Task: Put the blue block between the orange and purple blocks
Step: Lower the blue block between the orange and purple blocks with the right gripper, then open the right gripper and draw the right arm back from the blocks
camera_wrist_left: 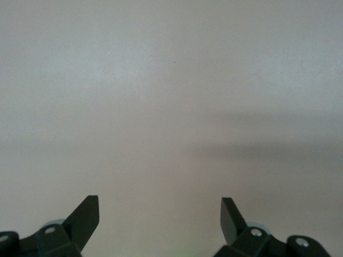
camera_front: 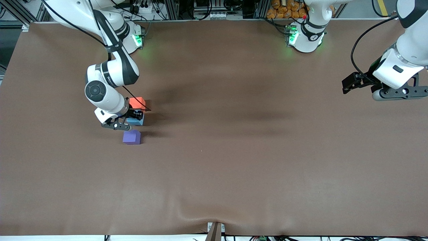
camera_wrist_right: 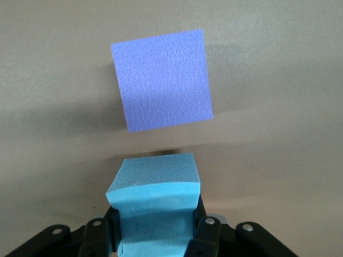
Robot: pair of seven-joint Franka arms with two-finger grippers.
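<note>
From the front view, the right gripper [camera_front: 133,119] is low over the table [camera_front: 234,160], toward the right arm's end. Its fingers are squeezed shut on the blue block [camera_front: 136,121]. The orange block [camera_front: 137,102] sits just beside the gripper, farther from the front camera. The purple block [camera_front: 131,137] sits just beside it too, nearer the camera. So the blue block is right in the gap between them (a tight gap). It could bump the orange block, which looks almost touching, and push it away. I cannot tell if the blue block rests on the table yet.

In the left wrist view, the left gripper [camera_wrist_left: 159,215] has its fingers wide apart and holds nothing. Only bare table is under it. This arm waits over the left arm's end of the table.

In the right wrist view, the gripper [camera_wrist_right: 155,227] pinches the blue block [camera_wrist_right: 155,187] so hard that its sides are squished in. The purple block [camera_wrist_right: 163,80] lies just ahead of the fingers, with a small strip of table between. When the fingers let go, the squished block may spring back, stick to a finger, or hop and tip crooked.
</note>
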